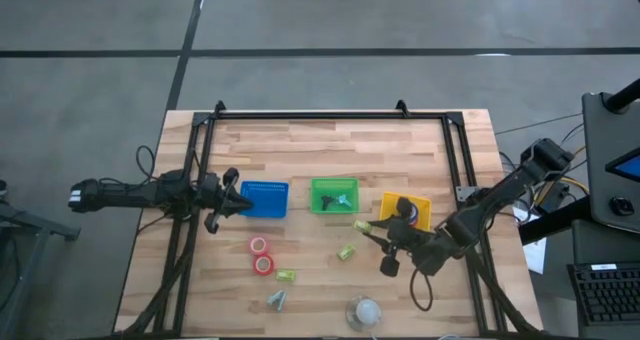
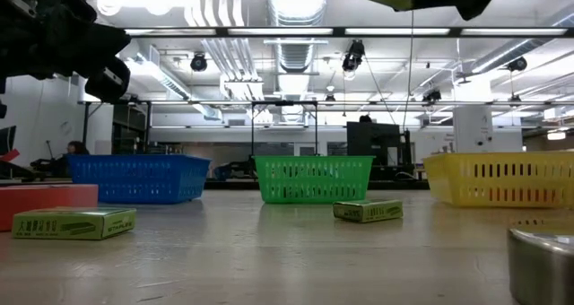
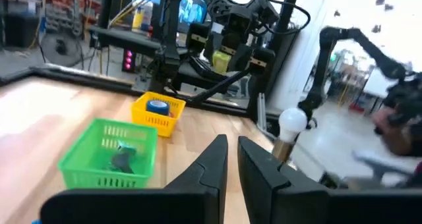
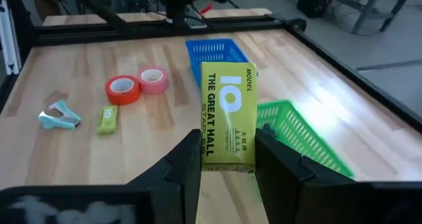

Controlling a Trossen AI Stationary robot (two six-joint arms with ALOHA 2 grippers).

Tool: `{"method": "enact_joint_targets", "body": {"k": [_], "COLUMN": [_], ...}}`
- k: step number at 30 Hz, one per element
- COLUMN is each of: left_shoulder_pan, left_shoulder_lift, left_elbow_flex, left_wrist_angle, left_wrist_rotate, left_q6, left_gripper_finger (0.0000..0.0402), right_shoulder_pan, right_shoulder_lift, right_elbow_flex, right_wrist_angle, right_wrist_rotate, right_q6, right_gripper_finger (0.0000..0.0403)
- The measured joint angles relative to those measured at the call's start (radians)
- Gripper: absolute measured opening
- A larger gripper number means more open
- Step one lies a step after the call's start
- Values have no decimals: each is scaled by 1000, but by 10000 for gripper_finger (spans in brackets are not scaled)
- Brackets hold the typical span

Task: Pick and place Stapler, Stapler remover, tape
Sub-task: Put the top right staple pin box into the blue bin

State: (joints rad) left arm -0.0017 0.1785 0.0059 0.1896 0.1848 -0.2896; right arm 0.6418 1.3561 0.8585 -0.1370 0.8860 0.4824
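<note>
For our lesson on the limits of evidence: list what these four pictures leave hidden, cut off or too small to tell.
- Blue basket contents: in the high view nothing stands out; in the low view its wall hides the inside.
- Item in the green basket: dark and blurred in the left wrist view, tiny in the high view.
- Metal object: cut by the low view's edge.
- Right pincer: its fingers hide part of the sides of the yellow box.

Three baskets show blue (image 1: 265,199), green (image 1: 333,195) and yellow (image 1: 414,212). Two tape rolls (image 4: 122,89) are red and pinkish with pale cores. The held box (image 4: 227,115) is yellow-green with dark lettering and a white 10.
</note>
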Motion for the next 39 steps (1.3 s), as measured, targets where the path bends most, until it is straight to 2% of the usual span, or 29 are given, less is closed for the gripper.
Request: {"method": "enact_joint_targets", "body": {"k": [3,7,10,12,18,22,29,33,36,39], "left_shoulder_pan": [0,0,1,2,1,-10,-45,-72,-85,-93], "left_shoulder_lift": [2,1,0,-1,26,107,349,499,599,689], "left_elbow_flex": [0,0,0,-1,-1,0,80,170,245,314], "left_wrist_angle": [102,331,462,499,462,424,441,438,444,438], "left_wrist_rotate": [-91,-226,-377,-418,-421,-411,-448,-457,-457,-458], "left_q6": [-70,-319,-313,-326,-488,-593,-612,-599,-600,-579], "left_gripper_finger": [42,42,42,42,42,54,138,186,209,217], "right_shoulder_pan": [-13,-30,-38,-39,-59,-91,-181,-235,-270,-291], "right_shoulder_lift": [-11,-15,-15,-9,17,44,67,67,67,67], "right_elbow_flex": [0,0,0,0,0,0,10,16,18,19], "right_wrist_angle": [29,63,74,75,86,160,237,249,257,257], "right_wrist_rotate": [-1,-4,-4,-3,1,5,-5,-80,-142,-155], "right_q6": [-64,-177,-189,-192,-292,-390,-479,-478,-478,-491], "right_gripper_finger": [116,112,112,114,113,110,118,116,112,111]}}
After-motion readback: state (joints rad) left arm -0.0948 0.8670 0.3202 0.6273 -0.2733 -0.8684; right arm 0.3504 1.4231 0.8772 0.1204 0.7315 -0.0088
